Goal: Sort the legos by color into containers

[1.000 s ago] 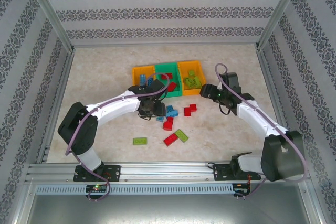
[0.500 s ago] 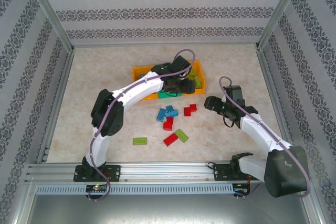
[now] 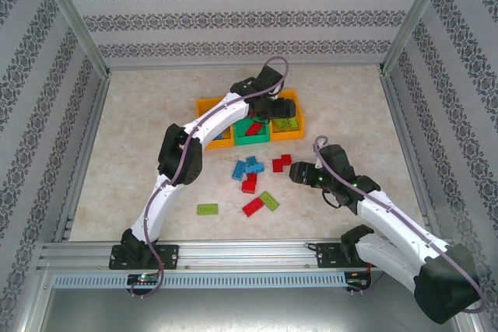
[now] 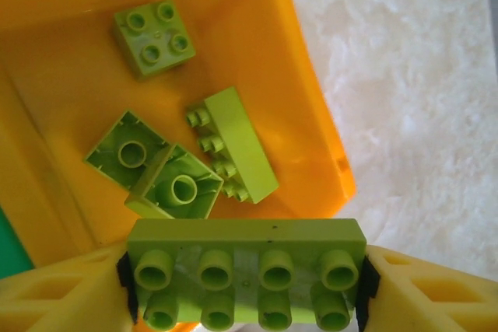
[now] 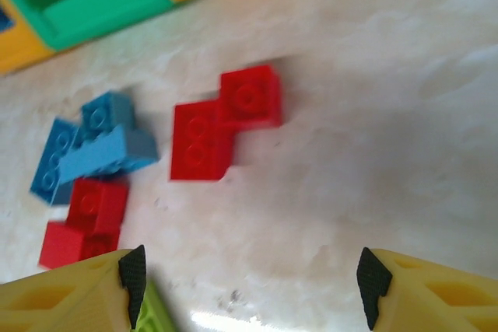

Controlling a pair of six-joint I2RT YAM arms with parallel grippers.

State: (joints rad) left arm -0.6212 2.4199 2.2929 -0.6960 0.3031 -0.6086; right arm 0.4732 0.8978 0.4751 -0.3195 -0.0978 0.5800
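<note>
Left end effector (image 4: 243,289) grasps a lime brick (image 4: 245,239) by its ends, above the right orange bin (image 4: 307,106) holding four lime bricks (image 4: 233,145). Right end effector (image 5: 249,277) open, empty, above the tabletop (image 5: 389,153) near two touching red bricks (image 5: 226,126).

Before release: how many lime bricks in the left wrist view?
5: four in the orange bin, one studs-up, two overturned, one on its side; fifth brick in the left gripper. Some may be hidden.

Marbled table (image 3: 140,130), patterned walls (image 3: 249,13), metal rail (image 3: 249,253)
</note>
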